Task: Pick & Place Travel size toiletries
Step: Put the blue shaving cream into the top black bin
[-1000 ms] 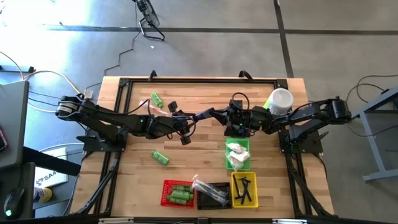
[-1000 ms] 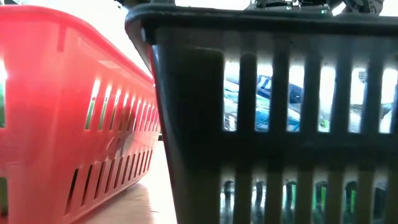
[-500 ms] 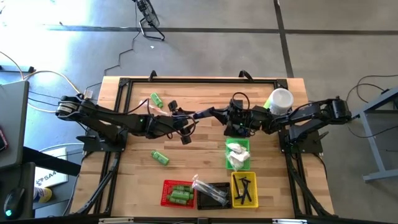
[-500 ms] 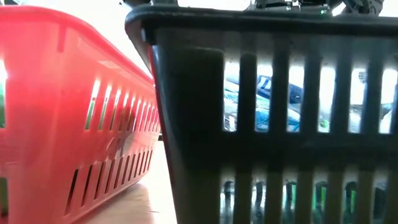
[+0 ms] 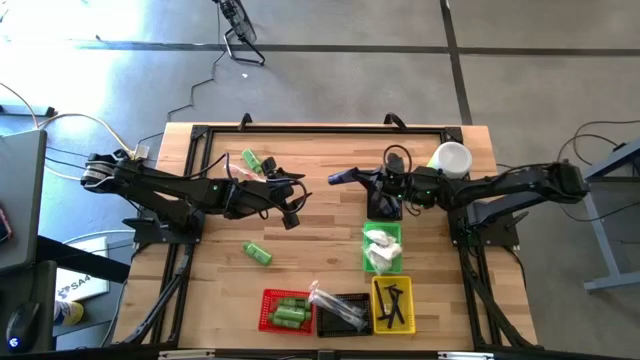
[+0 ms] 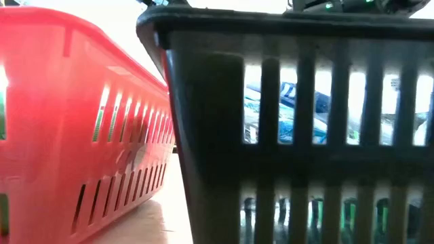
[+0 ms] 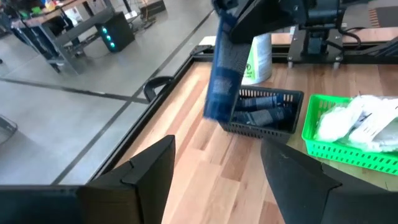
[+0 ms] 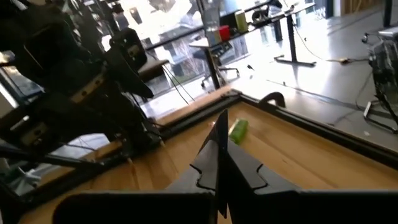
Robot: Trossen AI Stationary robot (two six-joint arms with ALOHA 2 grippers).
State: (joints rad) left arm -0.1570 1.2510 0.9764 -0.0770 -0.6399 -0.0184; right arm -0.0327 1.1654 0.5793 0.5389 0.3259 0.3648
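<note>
- Tube (image 7: 222,74), dark navy, hangs pinched flat in the right gripper (image 5: 340,178) off to the side of the black basket (image 7: 264,117) of tubes.
- It looks light, soft and slippery; its stiffer crimped end seems the best hold.
- Left gripper (image 5: 290,205) hovers mid-desk, fingers apart, empty.
- Two green bottles (image 5: 257,253) lie loose on the desk (image 5: 320,240).

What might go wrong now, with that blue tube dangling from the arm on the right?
1. The right gripper pinches the navy tube only at its top end. It hangs tilted and might slip out.
2. Seen from above, that gripper looks off to the side of the dark basket. Let go now, the tube would likely land on the table instead.
3. The white cup stands right beside the right arm, so a careless swing may knock it.
</note>
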